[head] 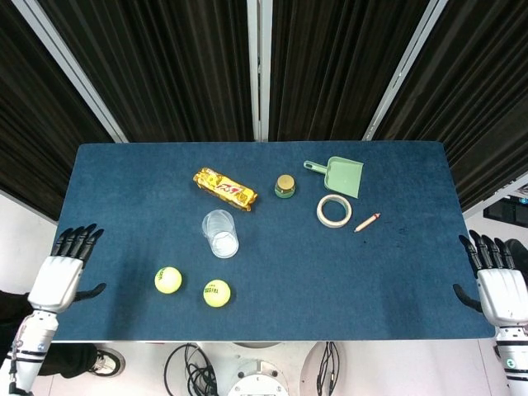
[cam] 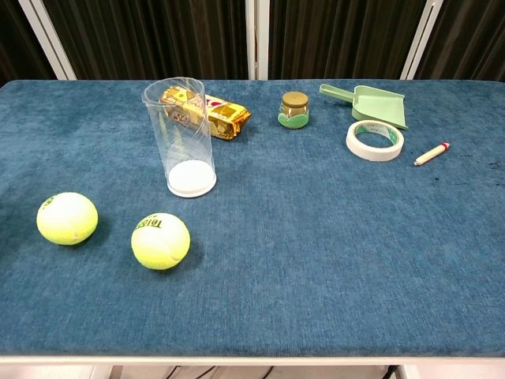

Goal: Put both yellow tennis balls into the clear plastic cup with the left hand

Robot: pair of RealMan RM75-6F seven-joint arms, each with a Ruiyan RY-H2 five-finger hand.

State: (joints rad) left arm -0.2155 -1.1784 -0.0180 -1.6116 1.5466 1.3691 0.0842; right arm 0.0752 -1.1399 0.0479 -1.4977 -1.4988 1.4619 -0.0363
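both hands hang off the worktop [head: 124, 206] edges, left hand [head: 59, 276] and right hand [head: 497, 285] empty, fingers spread. two fuzzy yellow balls [cam: 67, 218] [cam: 160, 241] lie near-left, apart. just beyond stands the cup [cam: 181, 134], tall, narrow, clear, empty. a clumsy drop on its rim would likely topple it.

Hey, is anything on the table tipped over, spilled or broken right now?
Nothing stands out. The clear plastic cup stands upright and empty, both tennis balls rest on the cloth near it, and the snack bar, jar, dustpan, tape roll and pencil lie intact.
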